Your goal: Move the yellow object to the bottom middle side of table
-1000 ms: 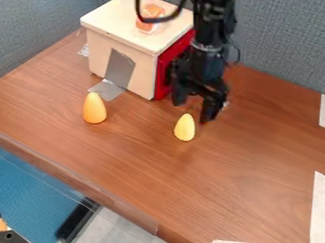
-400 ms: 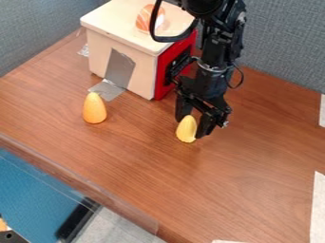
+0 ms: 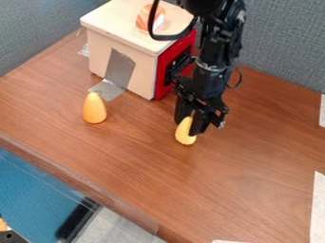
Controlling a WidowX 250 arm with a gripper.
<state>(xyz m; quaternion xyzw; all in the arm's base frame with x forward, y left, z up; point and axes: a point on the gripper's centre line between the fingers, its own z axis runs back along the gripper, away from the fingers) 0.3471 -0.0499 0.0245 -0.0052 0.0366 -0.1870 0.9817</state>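
Note:
The gripper (image 3: 187, 124) hangs over the middle of the table (image 3: 165, 175), a little right of the wooden box. Its fingers are shut on the yellow object (image 3: 185, 133), an upright, rounded piece that narrows toward its top. One finger covers part of its right side, and the upper part is between the fingers. The lower end stays visible at table level; whether it touches the wood I cannot tell.
An orange-yellow egg-like object (image 3: 94, 108) stands to the left. Behind it is a wooden box (image 3: 120, 45) with a red front (image 3: 166, 66) and an orange-and-white piece (image 3: 151, 18) on top. The table's front edge (image 3: 82, 182) runs along the lower left.
The gripper came down and forward around the yellow object, and its fingers then drew together on it. The yellow object now leans slightly and has barely shifted.

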